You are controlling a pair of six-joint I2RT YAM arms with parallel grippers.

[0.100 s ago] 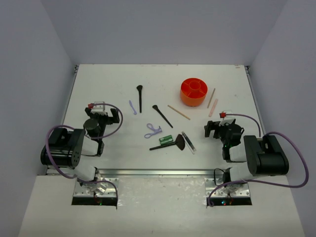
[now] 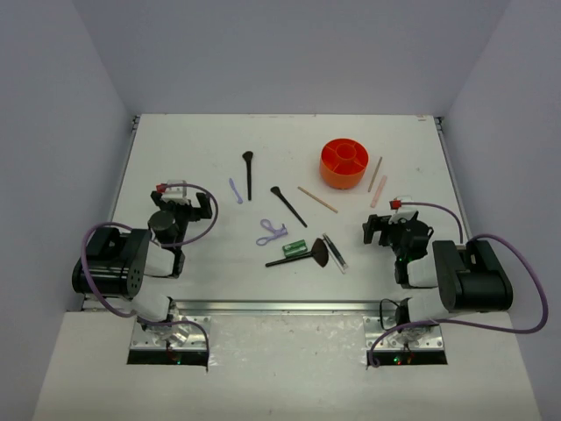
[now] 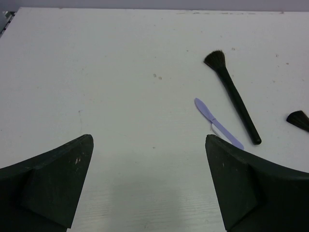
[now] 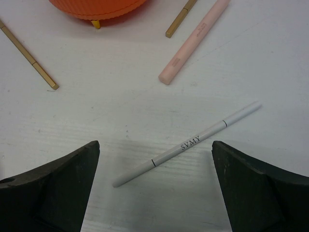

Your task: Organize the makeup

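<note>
Black matte fingers sit nearest in both wrist views, and honestly nothing has shifted from a blink earlier: both arms are parked at the near edge and every item lies where it was, so I'd say the sorting hasn't really begun. The left gripper is spread wide with nothing in it, just the bare white table between its fingers. The right gripper is just as wide and empty, with a smooth white pencil with small printed lettering lying right ahead of it. A bit further out, near the middle, there's the fan brush with its flat dark bristle head, a small glossy green tube just beside its handle, and a slim dark stick at its 3 o'clock. The loopy lilac tool is at 10 o'clock from the tube. Beyond that come a thin black brush, a tan stick, a flat lilac spatula and a long black brush with a fluffy tip. Farthest is the ribbed orange cup, round with compartments, and I can't see anything in it. A matte pink stick and a second tan stick lie at its 3 to 4 o'clock, so all the makeup is loose on the table
</note>
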